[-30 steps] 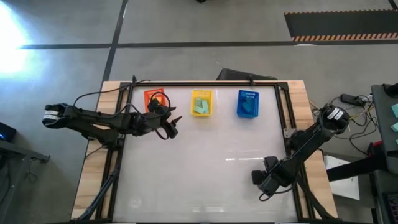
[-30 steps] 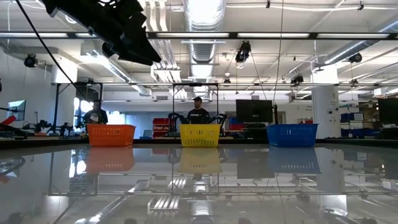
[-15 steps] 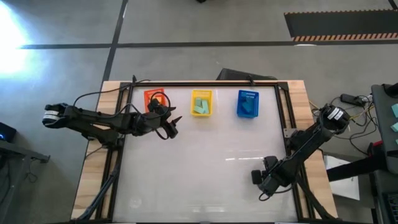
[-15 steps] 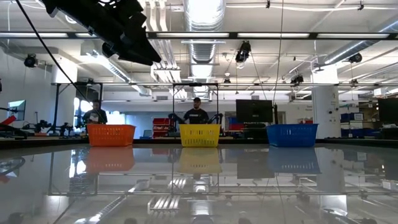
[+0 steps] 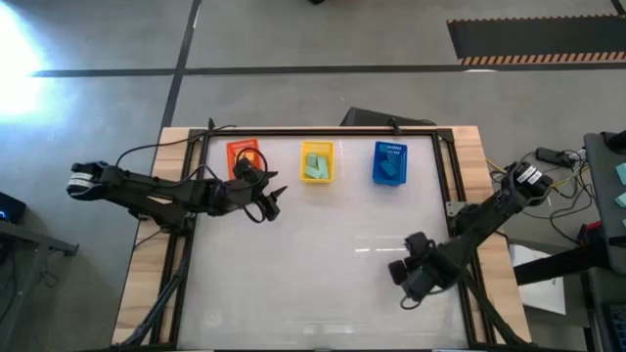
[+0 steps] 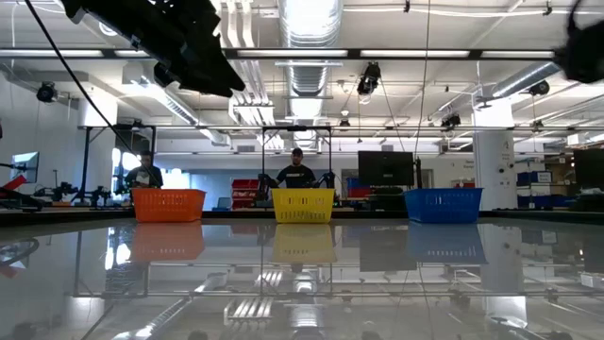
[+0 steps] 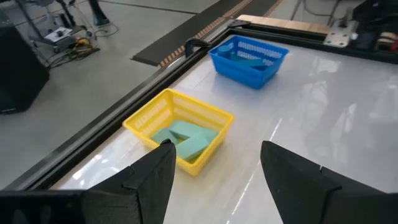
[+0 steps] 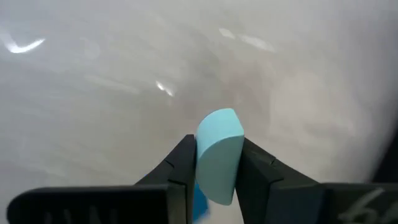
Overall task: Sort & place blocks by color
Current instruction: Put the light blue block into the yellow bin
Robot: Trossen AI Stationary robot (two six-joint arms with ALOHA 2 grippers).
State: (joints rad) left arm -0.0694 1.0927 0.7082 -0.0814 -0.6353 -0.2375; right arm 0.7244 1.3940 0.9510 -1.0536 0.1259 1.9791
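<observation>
My right gripper (image 5: 402, 285) hangs over the table's right near part, shut on a pale blue-teal block (image 8: 219, 152) with a rounded end. My left gripper (image 5: 273, 198) is open and empty, raised just near of the orange bin (image 5: 243, 156). Its fingers (image 7: 149, 177) point toward the yellow bin (image 7: 180, 134), where several teal blocks lie on the bottom. The blue bin (image 5: 388, 163) holds blue blocks. In the low view the left arm (image 6: 179, 47) shows at upper left, and the right arm (image 6: 585, 47) is a dark blur at upper right. My right gripper pinches the pale block between its two fingers (image 8: 180, 165), which lie on two opposite side faces. The block's rounded end (image 8: 221, 121) sticks out past the fingertips. The fingers point down toward the table, and the block is lifted clear of it.
The three bins stand in a row along the table's far edge: orange (image 6: 168, 204), yellow (image 6: 303, 204), blue (image 6: 443, 204). A black frame rail (image 5: 323, 131) runs round the glossy white table top. People stand in the room behind the table.
My right gripper has risen and moved a little toward the table's left and far side, carrying the block. Its arm now shows in the low view's upper right corner.
</observation>
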